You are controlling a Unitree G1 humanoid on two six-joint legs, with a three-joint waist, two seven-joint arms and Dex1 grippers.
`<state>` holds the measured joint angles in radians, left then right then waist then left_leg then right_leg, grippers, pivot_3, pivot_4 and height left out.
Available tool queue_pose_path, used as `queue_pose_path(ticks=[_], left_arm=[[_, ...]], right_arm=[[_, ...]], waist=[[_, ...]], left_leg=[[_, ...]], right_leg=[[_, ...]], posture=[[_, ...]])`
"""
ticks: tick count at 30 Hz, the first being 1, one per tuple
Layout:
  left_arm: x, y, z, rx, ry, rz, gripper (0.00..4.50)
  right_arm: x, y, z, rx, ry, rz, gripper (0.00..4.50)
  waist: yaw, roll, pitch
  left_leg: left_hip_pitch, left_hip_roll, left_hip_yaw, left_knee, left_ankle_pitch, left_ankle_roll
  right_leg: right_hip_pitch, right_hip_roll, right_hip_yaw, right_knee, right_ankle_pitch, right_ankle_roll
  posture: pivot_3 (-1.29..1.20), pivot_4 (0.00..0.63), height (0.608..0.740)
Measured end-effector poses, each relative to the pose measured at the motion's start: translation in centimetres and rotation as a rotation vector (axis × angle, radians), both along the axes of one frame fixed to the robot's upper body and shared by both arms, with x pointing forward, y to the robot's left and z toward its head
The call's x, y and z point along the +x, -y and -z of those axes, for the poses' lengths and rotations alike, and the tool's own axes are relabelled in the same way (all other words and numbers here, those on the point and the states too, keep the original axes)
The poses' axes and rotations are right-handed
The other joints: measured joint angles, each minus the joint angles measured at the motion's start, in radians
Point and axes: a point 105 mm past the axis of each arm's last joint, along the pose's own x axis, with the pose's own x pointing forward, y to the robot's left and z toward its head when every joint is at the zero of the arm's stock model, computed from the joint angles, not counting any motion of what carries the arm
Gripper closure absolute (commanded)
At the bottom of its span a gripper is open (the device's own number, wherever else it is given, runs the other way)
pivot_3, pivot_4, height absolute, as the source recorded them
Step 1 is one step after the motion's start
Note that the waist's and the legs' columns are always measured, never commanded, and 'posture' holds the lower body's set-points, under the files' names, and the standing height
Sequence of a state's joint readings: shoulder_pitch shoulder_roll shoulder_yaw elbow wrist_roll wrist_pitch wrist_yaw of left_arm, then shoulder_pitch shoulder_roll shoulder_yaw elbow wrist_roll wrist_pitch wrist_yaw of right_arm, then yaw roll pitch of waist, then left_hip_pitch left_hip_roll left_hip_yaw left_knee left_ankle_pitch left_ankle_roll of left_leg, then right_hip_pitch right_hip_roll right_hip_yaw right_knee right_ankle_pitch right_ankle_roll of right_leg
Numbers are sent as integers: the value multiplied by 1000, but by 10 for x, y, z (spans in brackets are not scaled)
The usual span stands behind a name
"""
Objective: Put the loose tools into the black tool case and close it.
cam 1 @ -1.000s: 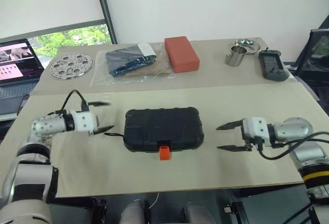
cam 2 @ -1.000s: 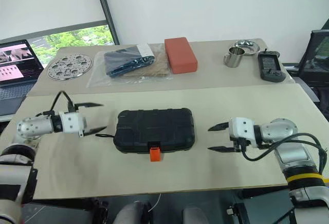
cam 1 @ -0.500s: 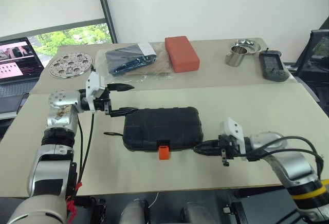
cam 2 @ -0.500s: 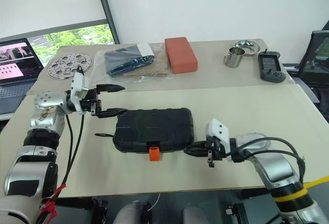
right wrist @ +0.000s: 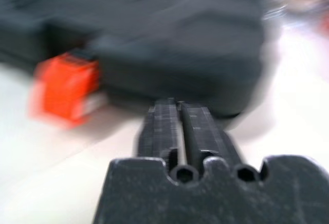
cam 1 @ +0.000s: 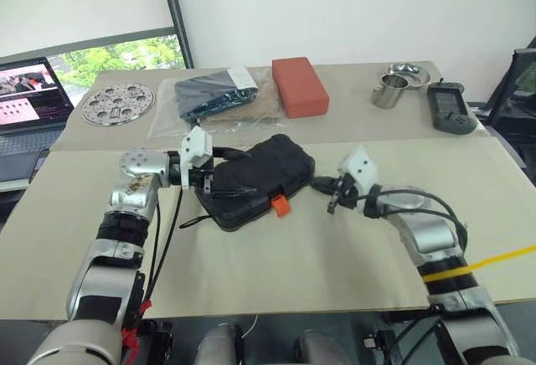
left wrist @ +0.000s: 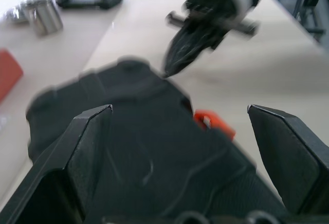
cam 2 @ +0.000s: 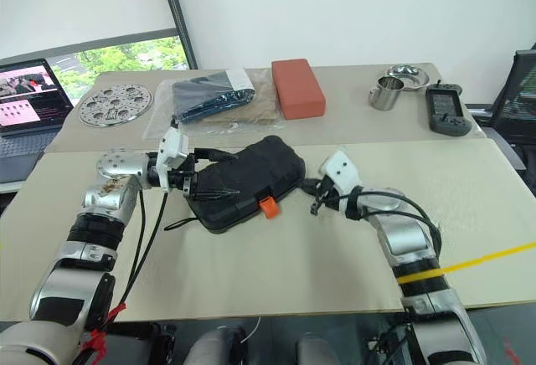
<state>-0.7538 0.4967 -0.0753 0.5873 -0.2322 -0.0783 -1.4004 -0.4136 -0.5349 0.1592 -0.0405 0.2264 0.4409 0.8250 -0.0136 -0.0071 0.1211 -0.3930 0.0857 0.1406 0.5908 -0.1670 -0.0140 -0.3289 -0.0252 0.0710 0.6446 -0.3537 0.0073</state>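
Note:
The black tool case lies shut and askew on the near table, its orange latch facing me. My left gripper is open, and its fingers straddle the case's left end. My right gripper is shut, its fingertips pressed together. Its tip is at the case's right end, just right of the latch; I cannot tell if it touches. In the left wrist view the right gripper points at the case from the far side. The loose tools are out of view.
On the far table are a perforated metal disc, a dark item in a clear bag, a red-orange block, a metal cup, a bowl and a grey handheld device. A laptop stands at far left.
The case has turned, its right end swung toward the back. My left gripper moved right onto its left end. My right gripper shut and moved in to the case's right end.

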Motion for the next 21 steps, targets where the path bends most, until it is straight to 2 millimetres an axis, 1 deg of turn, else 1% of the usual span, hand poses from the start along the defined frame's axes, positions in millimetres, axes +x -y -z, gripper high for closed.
queue_pose_path(ticks=[1,2,3,4,5,6,7,12,17,20,21], left_arm=[[2,-2,5,11,-5,-24,0],[4,-2,11,27,-18,-52,0],[6,-1,13,29,-18,-66,0],[8,-1,13,38,-12,-78,0],[9,-1,14,52,-8,-88,0],[10,0,15,59,-3,-92,0],[10,0,15,64,4,-93,0],[13,2,17,87,14,-98,0],[12,5,19,100,10,-88,0],[12,6,19,103,15,-87,0],[12,6,19,103,16,-86,0]], right_arm=[[-10,-5,4,-4,-44,-14,2603],[-19,-10,7,-5,-81,-6,2354],[-24,-14,9,-4,-103,3,1914],[-27,-19,10,-3,-118,13,1677],[-30,-24,9,-4,-126,16,1204],[-31,-27,8,-6,-127,22,845],[-32,-28,8,-4,-130,34,571],[-31,-41,17,34,-187,155,571],[-24,-44,17,43,-187,232,571],[-19,-45,16,41,-174,255,1313],[-19,-45,16,40,-172,258,1630]], waist=[[0,0,0],[0,0,0],[0,0,0],[-1,0,0],[-1,0,-1],[-1,0,-1],[-1,0,-2],[0,0,-6],[1,0,-6],[1,0,-7],[1,0,-7]], left_leg=[[-1,0,-1,0,0,0],[-3,0,-1,0,0,0],[-4,0,-1,0,0,0],[-4,0,-1,1,0,0],[-4,-1,-1,0,-1,1],[-4,-1,-1,0,-3,6],[-3,-1,-1,0,-4,6],[-2,-1,-2,1,-3,6],[-2,-1,-2,1,-3,6],[-2,-1,-2,1,-3,6],[-2,-1,-2,1,-4,6]], right_leg=[[-1,0,0,0,0,0],[-3,0,0,0,0,0],[-4,0,0,0,0,0],[-5,0,0,1,0,0],[-4,0,0,1,0,0],[-4,0,0,1,0,0],[-4,0,-1,1,0,0],[-3,0,-1,3,0,0],[-3,0,-1,3,0,0],[-3,0,-1,3,0,0],[-3,0,-1,3,0,0]], posture=[[0,150,740],[0,150,740],[0,150,740],[0,150,740],[0,150,740],[0,150,740],[0,150,740],[0,150,740],[0,150,740],[0,150,740],[0,150,740]])
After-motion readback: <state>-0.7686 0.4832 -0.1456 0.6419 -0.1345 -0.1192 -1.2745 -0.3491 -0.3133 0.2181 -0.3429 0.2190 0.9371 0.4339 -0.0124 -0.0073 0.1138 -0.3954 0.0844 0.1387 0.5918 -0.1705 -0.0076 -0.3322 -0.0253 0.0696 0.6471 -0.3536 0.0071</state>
